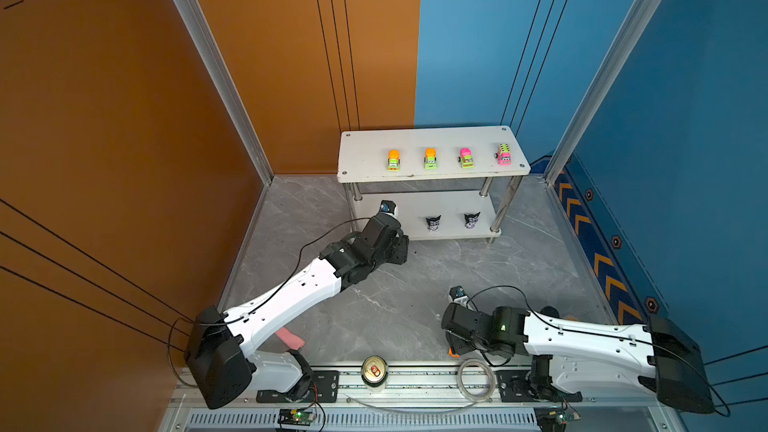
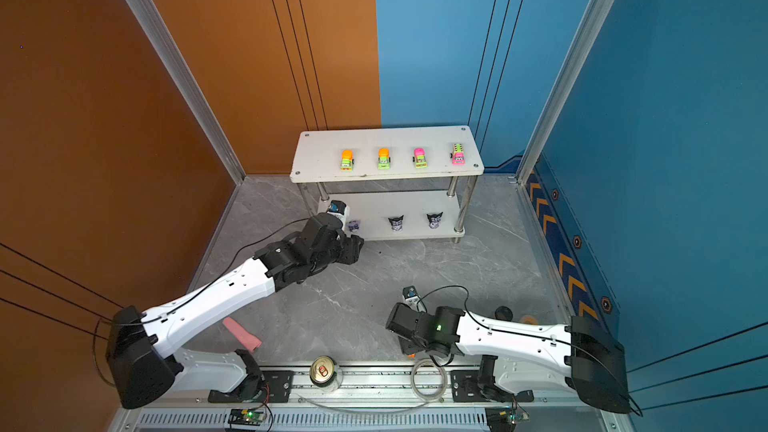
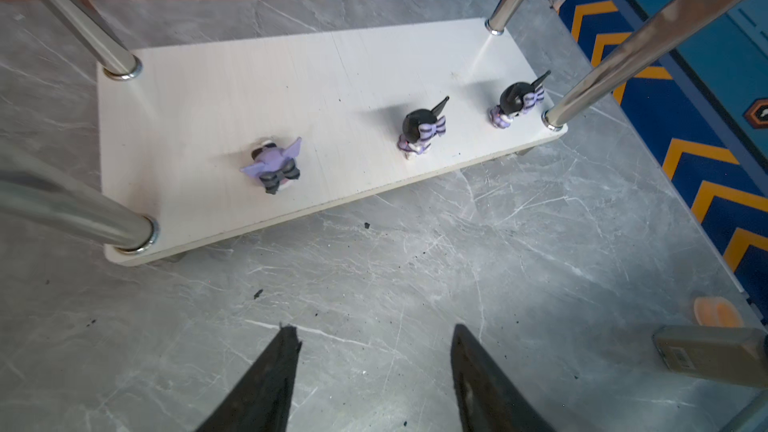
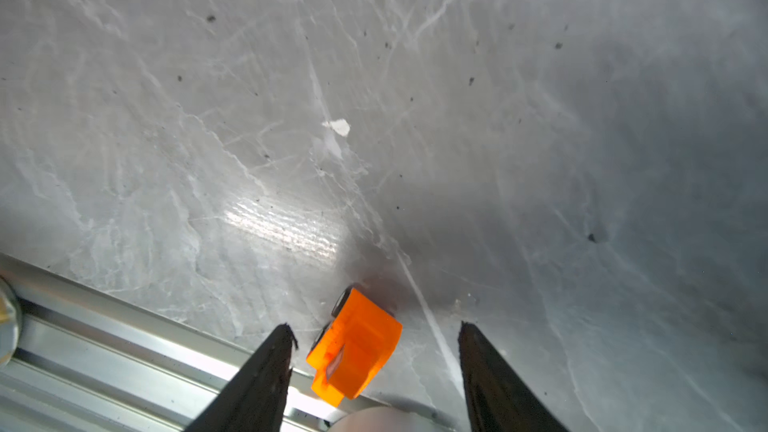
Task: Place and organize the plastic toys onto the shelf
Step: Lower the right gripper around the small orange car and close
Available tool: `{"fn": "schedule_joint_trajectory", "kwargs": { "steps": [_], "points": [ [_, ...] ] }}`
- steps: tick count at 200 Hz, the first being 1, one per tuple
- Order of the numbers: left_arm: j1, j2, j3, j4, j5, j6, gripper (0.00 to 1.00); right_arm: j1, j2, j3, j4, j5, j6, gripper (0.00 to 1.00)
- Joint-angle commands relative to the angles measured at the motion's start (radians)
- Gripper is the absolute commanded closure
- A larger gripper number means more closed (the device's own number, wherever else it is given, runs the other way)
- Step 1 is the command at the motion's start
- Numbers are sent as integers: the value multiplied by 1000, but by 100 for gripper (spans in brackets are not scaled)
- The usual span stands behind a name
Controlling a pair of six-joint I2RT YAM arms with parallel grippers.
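The white two-tier shelf (image 1: 365,160) stands at the back. Its top tier carries a row of several neon toy cars (image 1: 431,158). The lower tier (image 3: 208,110) holds three figurines: a purple one (image 3: 276,166) and two black-headed ones (image 3: 422,130) (image 3: 515,101). My left gripper (image 3: 374,330) hangs open and empty over the floor in front of that tier. My right gripper (image 4: 376,328) is open low over the floor near the front rail. An orange toy car (image 4: 357,347) lies tilted between its fingers, touching neither.
A gold-topped drink can (image 1: 374,371) and a clear tape ring (image 1: 476,380) sit on the front rail (image 1: 415,384). A pink object (image 1: 291,338) lies under the left arm. An orange disc (image 3: 717,311) and a beige box (image 3: 706,355) lie at the right.
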Motion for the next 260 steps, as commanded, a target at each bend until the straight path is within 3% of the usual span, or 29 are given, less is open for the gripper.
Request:
{"fn": "schedule_joint_trajectory", "kwargs": {
  "steps": [1, 52, 92, 136, 198, 233, 242, 260],
  "points": [
    [5, 21, -8, 30, 63, -13, 39, 10, 23, -37, 49, -29, 93, 35],
    [23, 41, -31, 58, 71, -30, 38, 12, 19, -87, 162, -54, 118, 48],
    [30, 54, -49, 76, 84, -50, 38, 10, 118, -49, 192, -85, 89, 57],
    [45, 43, -71, 67, 87, -53, 38, -12, 150, 3, 196, -71, 36, 77],
    [62, 7, -127, 65, 87, -66, 38, -183, 225, 189, 185, -109, -154, 78],
    [71, -25, -157, 42, 75, -70, 38, -211, 308, 313, 109, -116, -251, 78],
    [75, -38, -167, 38, 74, -68, 38, -204, 303, 320, 67, -110, -271, 74],
    [91, -65, -187, 29, 67, -65, 38, -174, 271, 301, -42, -94, -275, 54]
  ]
}}
